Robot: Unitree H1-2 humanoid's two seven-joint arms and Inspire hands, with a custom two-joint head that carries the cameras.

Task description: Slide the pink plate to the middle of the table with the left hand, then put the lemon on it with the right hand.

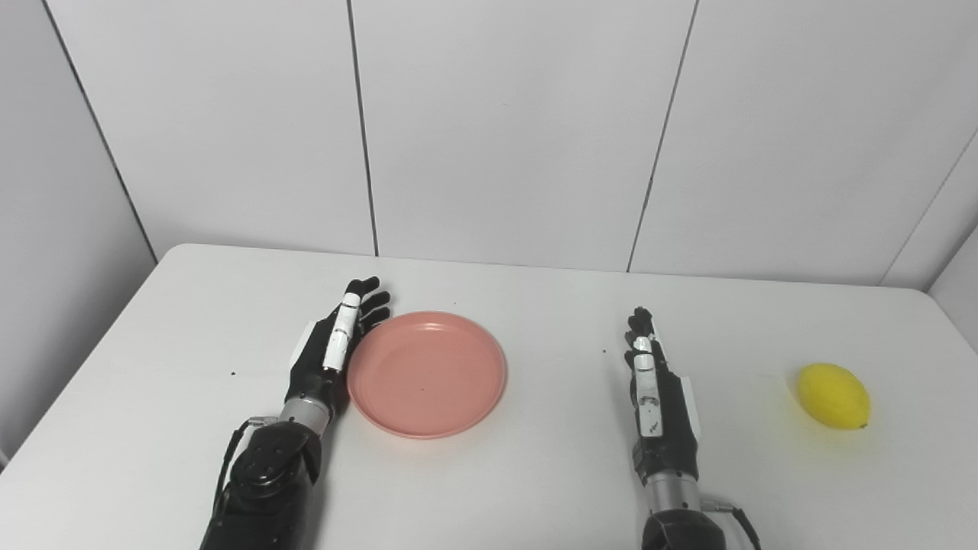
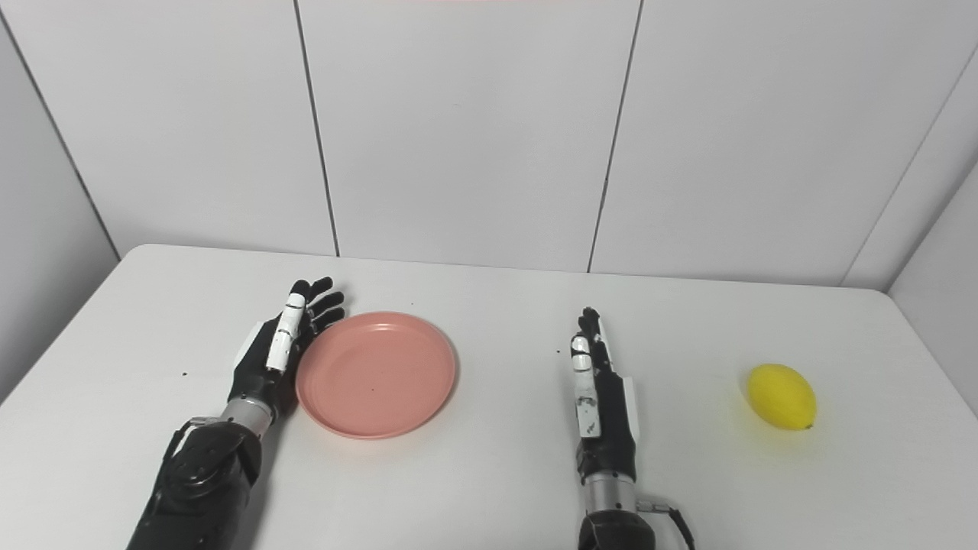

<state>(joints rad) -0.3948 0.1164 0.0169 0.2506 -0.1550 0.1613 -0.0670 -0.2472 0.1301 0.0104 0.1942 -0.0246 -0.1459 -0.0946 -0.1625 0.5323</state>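
Note:
The pink plate [image 1: 426, 372] lies flat on the white table [image 1: 535, 305], left of the middle. My left hand [image 1: 333, 344] is open, on edge, with its palm against the plate's left rim. The yellow lemon [image 1: 833, 395] lies at the table's right side. My right hand [image 1: 655, 389] is open and empty, fingers straight, resting between the plate and the lemon, apart from both. The same scene shows in the right eye view, with the plate [image 2: 376, 373], the lemon [image 2: 782, 396], the left hand [image 2: 280, 342] and the right hand [image 2: 600, 393].
White wall panels [image 1: 497, 130] stand right behind the table's far edge. A grey side wall [image 1: 46, 229] rises at the left. A few small dark specks [image 1: 232, 373] lie on the tabletop.

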